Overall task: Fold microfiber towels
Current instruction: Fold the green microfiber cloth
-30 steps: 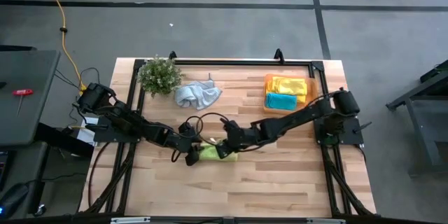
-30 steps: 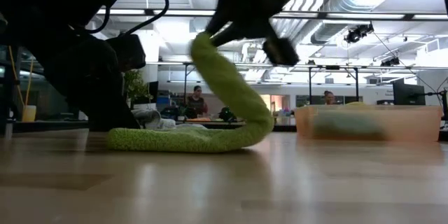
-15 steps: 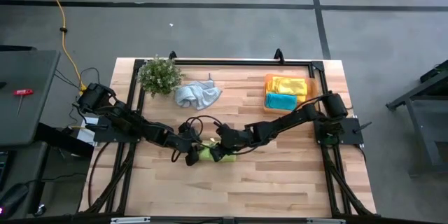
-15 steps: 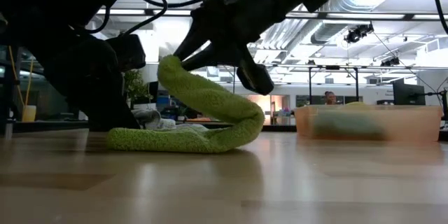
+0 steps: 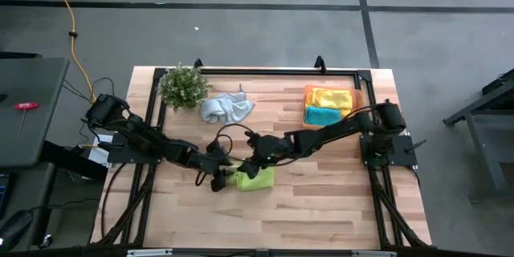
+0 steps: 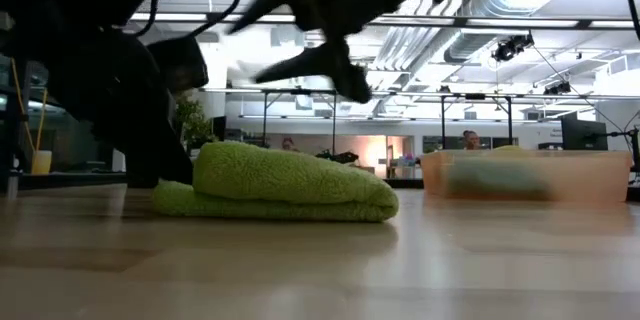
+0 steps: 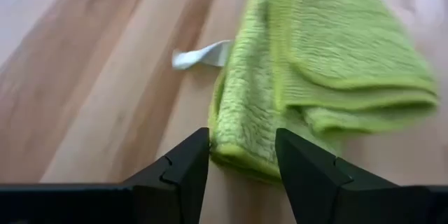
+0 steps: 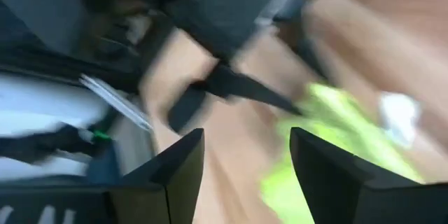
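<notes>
The lime green microfiber towel lies folded over on itself near the table's middle, its upper layer resting on the lower one. My left gripper is at the towel's left end, part open at its edge. My right gripper hangs open just above the towel with nothing between its fingers. A pale grey-blue towel lies crumpled farther back. A yellow towel and a teal towel lie folded on the orange tray. My left gripper has its two fingers apart at the lime green towel's left edge. The fingers come low from the table's left. The towel lies flat on the table, slack, with a white label sticking out beside that edge.
A small green plant stands at the far left. The orange tray sits at the far right. Bare wood runs along the table's near edge. In the low view, people show in the room beyond the table.
My right gripper has carried the towel's right end over toward the table's left and down onto the lower layer. It has then opened, let go and risen. The towel, arched up a second ago, now lies folded in two. Its left end has stayed in place.
</notes>
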`<state>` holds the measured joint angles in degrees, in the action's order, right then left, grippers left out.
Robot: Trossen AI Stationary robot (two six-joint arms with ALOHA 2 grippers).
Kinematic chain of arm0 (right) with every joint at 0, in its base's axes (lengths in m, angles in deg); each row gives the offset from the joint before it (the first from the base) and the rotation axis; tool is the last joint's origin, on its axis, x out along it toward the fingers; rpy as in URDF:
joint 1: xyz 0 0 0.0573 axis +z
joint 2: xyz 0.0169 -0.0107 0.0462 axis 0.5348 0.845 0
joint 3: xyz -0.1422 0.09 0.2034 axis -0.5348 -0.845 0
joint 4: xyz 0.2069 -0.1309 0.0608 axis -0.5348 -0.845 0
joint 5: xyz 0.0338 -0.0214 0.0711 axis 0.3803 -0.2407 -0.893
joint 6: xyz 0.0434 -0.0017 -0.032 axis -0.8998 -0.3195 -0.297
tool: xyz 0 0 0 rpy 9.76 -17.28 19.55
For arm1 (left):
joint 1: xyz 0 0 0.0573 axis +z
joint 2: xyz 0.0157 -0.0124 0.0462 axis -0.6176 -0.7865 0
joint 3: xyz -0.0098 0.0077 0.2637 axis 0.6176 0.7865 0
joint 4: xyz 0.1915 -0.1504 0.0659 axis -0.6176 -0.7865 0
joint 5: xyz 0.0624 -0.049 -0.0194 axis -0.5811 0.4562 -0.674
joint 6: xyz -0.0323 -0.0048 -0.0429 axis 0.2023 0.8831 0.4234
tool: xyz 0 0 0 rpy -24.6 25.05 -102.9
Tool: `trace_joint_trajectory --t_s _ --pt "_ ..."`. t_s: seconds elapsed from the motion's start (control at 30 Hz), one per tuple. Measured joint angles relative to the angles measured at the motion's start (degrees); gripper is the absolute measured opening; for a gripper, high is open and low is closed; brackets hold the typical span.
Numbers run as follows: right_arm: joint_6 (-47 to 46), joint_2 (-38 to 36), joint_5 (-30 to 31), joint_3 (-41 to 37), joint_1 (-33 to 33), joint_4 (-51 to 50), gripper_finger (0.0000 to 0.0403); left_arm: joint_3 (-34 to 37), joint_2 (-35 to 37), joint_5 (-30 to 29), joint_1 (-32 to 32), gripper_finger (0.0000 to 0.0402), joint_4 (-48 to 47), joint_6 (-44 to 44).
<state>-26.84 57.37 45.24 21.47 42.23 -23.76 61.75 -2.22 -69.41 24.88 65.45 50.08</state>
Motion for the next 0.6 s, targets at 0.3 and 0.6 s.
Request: trace_joint_trajectory --t_s 0.3,0.6 --pt "12.5 -10.1 4.3 0.0 2.4 -30.1 0.0205 0.0 9.9 4.1 1.4 0.0154 -4.4 -3.1" --pt "12.8 -16.0 12.8 0.0 5.4 -47.1 0.0206 -8.7 10.8 5.0 -6.3 0.0154 -11.9 -11.7"
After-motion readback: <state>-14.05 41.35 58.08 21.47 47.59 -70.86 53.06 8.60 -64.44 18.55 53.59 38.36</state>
